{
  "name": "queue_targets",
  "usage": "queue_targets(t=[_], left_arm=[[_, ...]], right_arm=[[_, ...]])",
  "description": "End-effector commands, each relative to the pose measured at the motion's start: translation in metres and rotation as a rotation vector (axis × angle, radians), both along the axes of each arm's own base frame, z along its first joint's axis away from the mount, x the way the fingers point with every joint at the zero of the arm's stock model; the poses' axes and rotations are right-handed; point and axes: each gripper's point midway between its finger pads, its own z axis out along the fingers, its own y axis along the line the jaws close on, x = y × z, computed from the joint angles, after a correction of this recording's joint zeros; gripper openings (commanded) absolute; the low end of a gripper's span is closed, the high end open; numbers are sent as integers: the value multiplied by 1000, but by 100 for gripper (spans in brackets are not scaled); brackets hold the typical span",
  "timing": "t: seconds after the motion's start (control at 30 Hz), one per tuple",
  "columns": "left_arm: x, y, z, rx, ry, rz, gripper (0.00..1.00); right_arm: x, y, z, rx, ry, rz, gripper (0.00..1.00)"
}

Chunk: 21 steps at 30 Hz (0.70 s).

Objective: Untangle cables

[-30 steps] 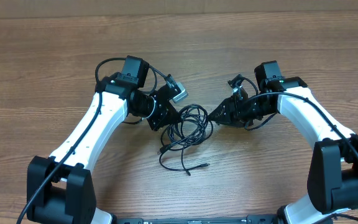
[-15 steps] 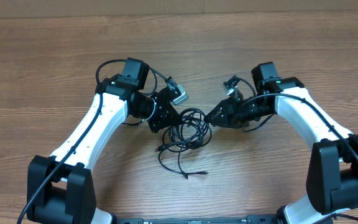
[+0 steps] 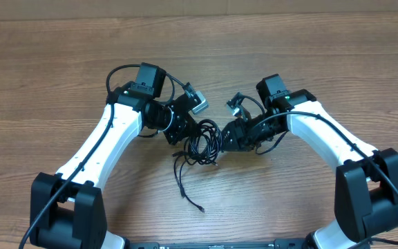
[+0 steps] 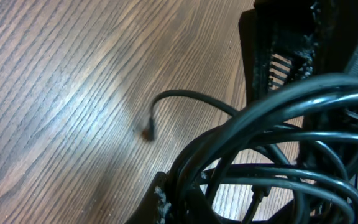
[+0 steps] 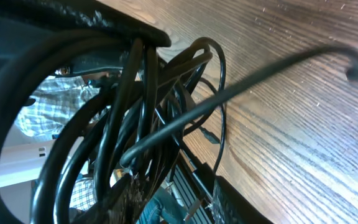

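Note:
The cables [image 3: 203,144] are a bunch of thin black loops between my two grippers at the middle of the table. One loose tail runs toward the front and ends in a small plug [image 3: 200,207]. My left gripper [image 3: 183,133] is at the bunch's left side, shut on several strands. In the left wrist view the cables [image 4: 278,124] arch over the left gripper [image 4: 179,208]. My right gripper [image 3: 225,138] presses into the bunch from the right. In the right wrist view the cables [image 5: 135,112] run down between the part-closed fingers of the right gripper [image 5: 176,199].
The wooden table [image 3: 61,62] lies bare around the arms. A free plug end [image 4: 148,132] sticks out in the air left of the bunch. The two grippers are almost touching, with both white arms angled inward.
My right gripper has moved left toward the left one, squeezing the loops into a tighter bunch. The loose tail has swung from the front right toward the front left. The left arm has stayed still.

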Motion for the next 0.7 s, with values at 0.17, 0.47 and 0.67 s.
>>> queue_targets(t=[0.17,0.47,0.67], left_arm=[[11,-2,2,0,-11,65,4],[14,-5,5,-15,-28,63,4],[13,-10,10,-58,-24,48,4]], right_arm=[[-17,13,35,160,65,36,29],[-18,17,36,137,163,-2,27],[-8,19,32,100,196,-54,26]])
